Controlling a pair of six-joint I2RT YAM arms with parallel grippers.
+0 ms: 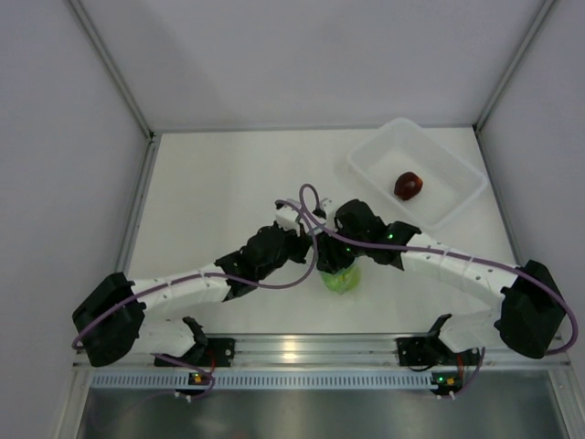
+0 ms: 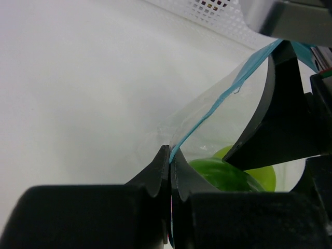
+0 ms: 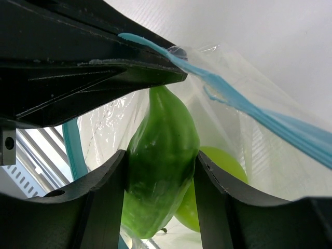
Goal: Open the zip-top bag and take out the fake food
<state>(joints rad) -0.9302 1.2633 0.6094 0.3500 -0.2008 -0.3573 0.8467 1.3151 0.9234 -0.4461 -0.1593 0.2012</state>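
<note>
The clear zip-top bag (image 2: 218, 111) with its blue zipper strip (image 3: 249, 106) hangs open between my grippers. My left gripper (image 2: 170, 155) is shut on the bag's zipper edge. My right gripper (image 3: 161, 176) reaches into the bag and is shut on the elongated green fruit (image 3: 161, 171). The yellow-green apple (image 3: 223, 181) lies behind it inside the bag, and also shows in the left wrist view (image 2: 262, 176). From above, both grippers meet at the table's middle over the green fruits (image 1: 342, 278). The dark red-brown fruit (image 1: 408, 185) lies in the white tray (image 1: 457, 215).
The white translucent tray stands at the back right. White walls enclose the table on three sides. A metal rail (image 1: 302, 352) runs along the near edge between the arm bases.
</note>
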